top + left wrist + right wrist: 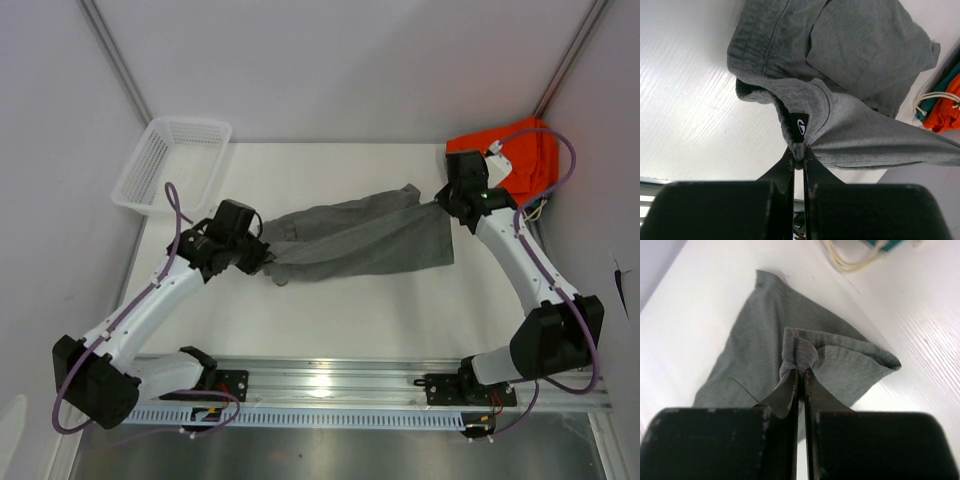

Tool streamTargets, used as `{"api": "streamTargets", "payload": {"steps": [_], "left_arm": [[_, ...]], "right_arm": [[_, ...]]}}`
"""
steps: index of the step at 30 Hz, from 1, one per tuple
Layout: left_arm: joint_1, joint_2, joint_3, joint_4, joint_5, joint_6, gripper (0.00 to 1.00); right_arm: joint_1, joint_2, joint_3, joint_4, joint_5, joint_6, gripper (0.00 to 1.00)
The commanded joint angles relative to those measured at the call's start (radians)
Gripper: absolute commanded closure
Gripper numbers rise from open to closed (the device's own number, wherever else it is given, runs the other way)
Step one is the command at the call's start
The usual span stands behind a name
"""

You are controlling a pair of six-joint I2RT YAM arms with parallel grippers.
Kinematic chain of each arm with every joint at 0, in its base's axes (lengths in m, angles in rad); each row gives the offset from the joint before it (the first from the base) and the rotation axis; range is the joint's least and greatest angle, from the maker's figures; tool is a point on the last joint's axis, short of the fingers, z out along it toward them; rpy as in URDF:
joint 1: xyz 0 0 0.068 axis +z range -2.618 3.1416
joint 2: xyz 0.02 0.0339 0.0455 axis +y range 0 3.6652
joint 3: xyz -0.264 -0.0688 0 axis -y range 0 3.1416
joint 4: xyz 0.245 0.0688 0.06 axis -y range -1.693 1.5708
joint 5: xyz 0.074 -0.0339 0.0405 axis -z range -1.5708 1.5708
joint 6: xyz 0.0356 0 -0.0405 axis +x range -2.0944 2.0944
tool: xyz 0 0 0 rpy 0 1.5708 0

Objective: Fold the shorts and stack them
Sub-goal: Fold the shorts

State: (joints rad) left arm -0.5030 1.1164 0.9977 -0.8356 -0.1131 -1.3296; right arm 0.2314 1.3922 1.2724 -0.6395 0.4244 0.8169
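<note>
White basket sits at the far-left corner, while the grey shorts stretch across the table, left gripper and right gripper each clamped on an end (orange garment partly hidden behind the right arm).

A white bench sits between plain pale lilac walls, metal struts in the back corners, a shiny aluminium rail along its near edge.

Premises were a robotics laboratory cell. A white table stood enclosed by plain white panels. The left arm and right arm were bolted to an aluminium rail, purple cabling exposed.
</note>
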Motion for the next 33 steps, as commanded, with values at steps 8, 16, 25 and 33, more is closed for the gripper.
{"api": "streamTargets", "payload": {"steps": [8,16,25,33], "left_arm": [[0.144,0.197,0.153,-0.002,0.072,0.095,1.00],[0.195,0.361,0.251,-0.011,0.096,0.125,1.00],[0.247,0.517,0.305,0.023,0.138,0.162,0.99],[0.271,0.540,0.286,0.104,0.139,0.156,1.00]], "right_arm": [[-0.020,0.228,0.191,0.184,0.014,-0.047,1.00],[-0.020,0.407,0.300,0.190,0.016,-0.039,1.00],[-0.024,0.553,0.366,0.219,0.025,-0.018,1.00],[-0.041,0.631,0.390,0.282,0.013,-0.010,1.00]]}}
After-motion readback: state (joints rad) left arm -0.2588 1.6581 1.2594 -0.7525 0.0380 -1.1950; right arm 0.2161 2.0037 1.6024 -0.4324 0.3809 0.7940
